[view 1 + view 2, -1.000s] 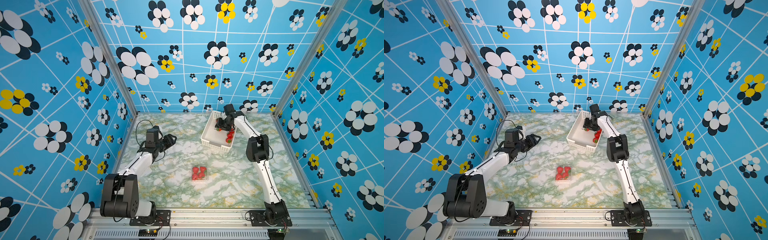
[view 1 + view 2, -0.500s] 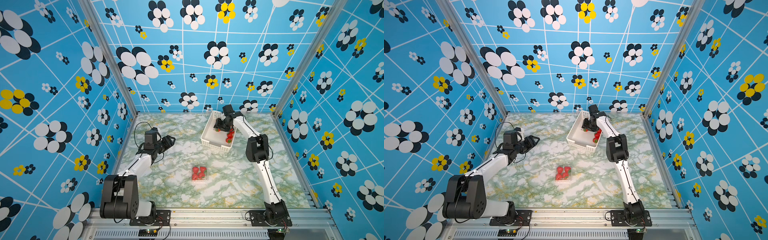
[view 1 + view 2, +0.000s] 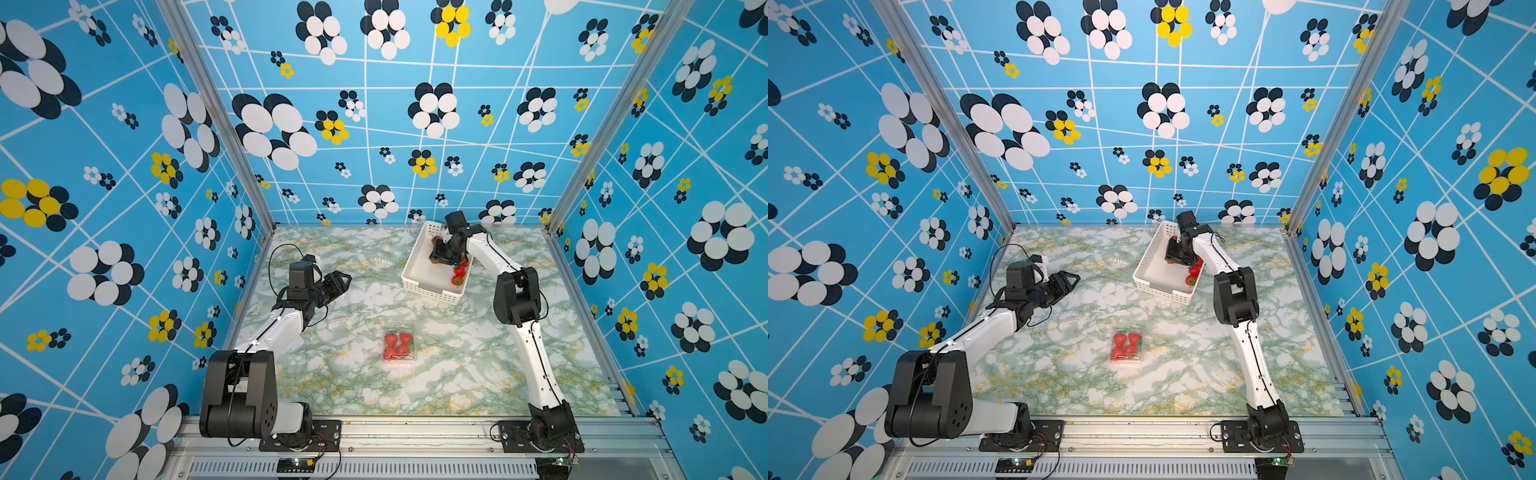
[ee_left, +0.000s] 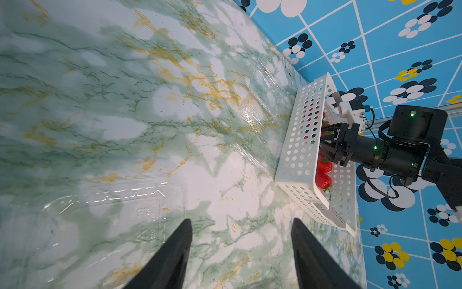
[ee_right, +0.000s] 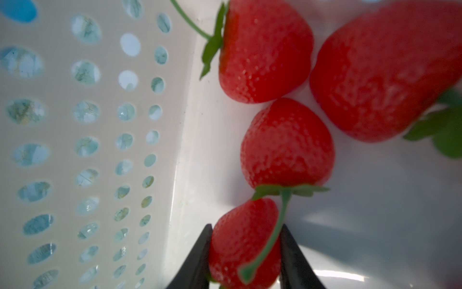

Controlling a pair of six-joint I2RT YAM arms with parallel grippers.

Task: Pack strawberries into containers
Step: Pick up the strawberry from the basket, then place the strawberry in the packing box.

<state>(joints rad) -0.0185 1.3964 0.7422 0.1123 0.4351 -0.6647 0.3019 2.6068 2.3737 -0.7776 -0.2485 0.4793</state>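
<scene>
My right gripper (image 5: 246, 227) reaches down into the white perforated basket (image 3: 419, 286) at the back right. It is shut on one strawberry (image 5: 240, 245), both fingers pressing its sides. Three more strawberries (image 5: 287, 142) lie just beyond on the basket floor. In both top views a clear container (image 3: 400, 345) (image 3: 1126, 345) filled with strawberries sits at the centre front. My left gripper (image 4: 241, 221) (image 3: 343, 280) hovers open over the table at the left, beside an empty clear container (image 4: 107, 225), with nothing between its fingers.
A second empty clear container (image 4: 265, 100) (image 3: 382, 262) lies on the marble table just left of the basket (image 3: 1154, 286). Loose strawberries (image 3: 458, 272) line the basket's right wall. Patterned blue walls close in the back and both sides.
The right gripper's jaws have drawn in onto a strawberry inside the basket. The left arm has barely moved.
</scene>
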